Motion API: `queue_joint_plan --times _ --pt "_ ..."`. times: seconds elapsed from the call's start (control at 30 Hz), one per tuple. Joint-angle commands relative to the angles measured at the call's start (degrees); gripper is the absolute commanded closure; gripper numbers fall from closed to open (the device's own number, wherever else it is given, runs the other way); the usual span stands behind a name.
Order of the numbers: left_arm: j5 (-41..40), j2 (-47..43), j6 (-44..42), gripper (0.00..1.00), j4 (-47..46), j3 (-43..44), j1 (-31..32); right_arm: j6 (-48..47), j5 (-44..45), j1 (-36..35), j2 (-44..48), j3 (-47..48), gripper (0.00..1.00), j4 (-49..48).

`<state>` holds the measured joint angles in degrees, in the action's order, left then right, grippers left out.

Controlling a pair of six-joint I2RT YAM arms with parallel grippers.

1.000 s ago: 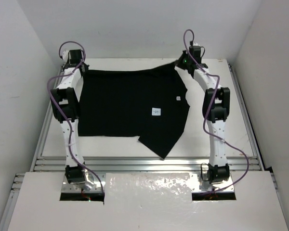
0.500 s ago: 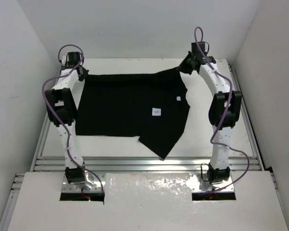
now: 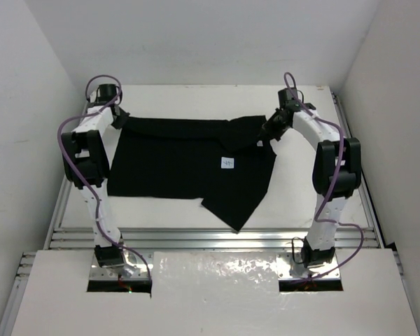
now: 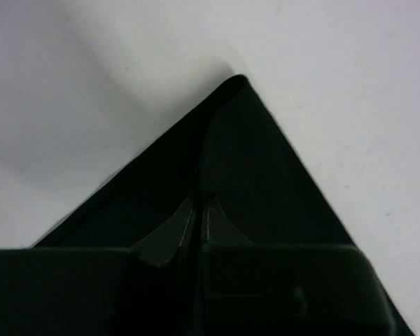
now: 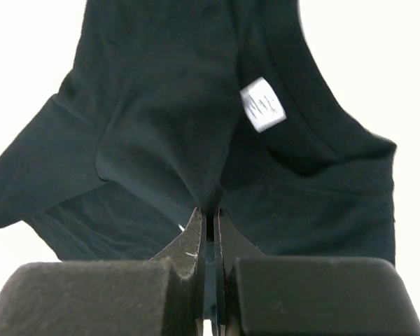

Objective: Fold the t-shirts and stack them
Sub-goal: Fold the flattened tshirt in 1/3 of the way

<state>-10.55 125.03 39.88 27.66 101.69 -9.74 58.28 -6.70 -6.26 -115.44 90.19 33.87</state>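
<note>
Plain black soft-cloth t-shirt (image 3: 175,161), far edge rumpled. Left gripper (image 4: 199,204) pinched tight on its pointed far-left corner; right gripper (image 5: 210,213) clamps bunched shoulder fold. White rectangular neck label (image 5: 262,105): right-wrist and overhead views.

A white surface (image 3: 315,189) fills the middle of the overhead view, matt and bare toward its right side; silver metal rails (image 3: 217,238) run along its near edge, with another rail (image 3: 355,168) down the right side; plain white walls (image 3: 196,35) enclose it at the back and both sides; nearer, a white panel (image 3: 56,301) carries a shiny, crinkled sheet (image 3: 217,273) at its centre.
</note>
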Motion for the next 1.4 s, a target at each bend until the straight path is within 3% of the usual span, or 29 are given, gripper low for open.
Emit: queue_joint_plan --times 0.0,0.17,0.2,0.23,0.27,0.3,0.33,0.43,0.53,0.6,0.63,0.7,0.73,0.77,0.8,0.87,1.07,1.17,1.23,1.27,1.33,1.37 --pt "-1.4 -4.5 -0.3 1.0 -0.1 -1.8 -0.9 0.6 -1.0 -0.2 4.5 -2.5 1.0 -1.2" --pt "-2.7 -4.4 -0.5 1.0 0.4 -3.9 -0.8 -1.2 -1.1 -0.1 2.1 -0.9 1.0 -0.5" --pt "-2.7 -4.1 -0.9 1.0 0.6 -4.0 -0.9 -1.8 -1.8 0.0 1.2 0.1 0.96 0.7" --pt "-2.7 -3.6 -1.0 1.0 1.1 -3.3 -0.9 -2.5 -2.0 0.1 0.3 1.0 0.83 1.5" --pt "-2.8 -3.1 -1.0 0.83 2.1 -2.6 -0.9 -2.7 -2.4 0.1 -0.6 2.6 0.47 2.5" --pt "-3.8 -3.0 -1.1 0.7 4.2 -2.0 -0.9 -2.8 -3.0 0.1 -0.6 3.1 0.33 4.2" --pt "-4.6 -3.5 -0.9 0.44 5.2 -1.2 -1.0 -3.3 -3.3 0.0 -0.2 3.7 0.31 4.8" --pt "-9.2 -5.8 -1.0 0.34 7.5 -0.3 -1.6 -4.7 -2.4 0.5 3.9 3.1 0.26 6.5" --pt "-11.7 -5.2 -3.1 0.33 9.1 3.7 -1.7 -10.5 -3.6 2.1 2.9 5.6 0.26 3.3" --pt "-12.0 -0.5 -3.8 0.31 11.3 10.0 -1.7 -16.1 -8.0 3.2 -4.0 9.7 0.29 2.7" --pt "-11.0 1.2 -4.4 0.31 13.0 11.8 -1.7 -18.1 -7.3 3.3 -7.5 18.2 0.31 7.5" --pt "-9.3 6.7 -5.2 0.31 15.0 18.0 -1.7 -21.2 -4.6 3.4 -16.9 26.2 0.4 11.9" --pt "-7.8 9.2 -6.0 0.31 16.3 20.6 -1.6 -22.1 -4.8 3.4 -20.1 31.2 0.48 13.2" --pt "-7.1 9.8 -6.4 0.31 16.1 20.7 -1.5 -22.3 -4.9 3.4 -21.2 31.3 0.48 13.4" --pt "-6.5 10.1 -7.1 0.31 15.1 20.1 -1.4 -22.3 -5.0 3.4 -21.8 31.8 0.57 13.8" --pt "-4.4 11.5 -8.2 0.3 13.6 20.1 -1.5 -23.6 -7.6 3.2 -22.1 29.3 0.59 10.8" --pt "7.8 12.6 -11.3 0.29 3.6 16.1 -1.7 -27.6 -8.6 2.9 -24.7 27.0 0.56 4.5" --pt "10.3 14.5 -11.7 0.29 2.1 17.7 -1.6 -28.0 -8.0 3.2 -26.4 28.9 0.6 5.0" --pt "10.9 15.7 -11.7 0.38 2.4 18.4 -1.7 -28.0 -7.8 3.4 -28.0 30.5 0.67 4.6" --pt "11.9 16.6 -11.6 0.51 2.5 18.5 -1.9 -27.8 -7.7 3.5 -28.7 31.3 0.69 4.6" --pt "12.7 17.4 -11.1 0.56 2.5 18.2 -1.9 -27.5 -7.9 3.8 -29.9 33.4 0.69 4.7" --pt "12.8 18.0 -11.1 0.69 2.6 17.9 -1.9 -27.2 -7.9 4.1 -30.9 34.0 0.78 4.8"
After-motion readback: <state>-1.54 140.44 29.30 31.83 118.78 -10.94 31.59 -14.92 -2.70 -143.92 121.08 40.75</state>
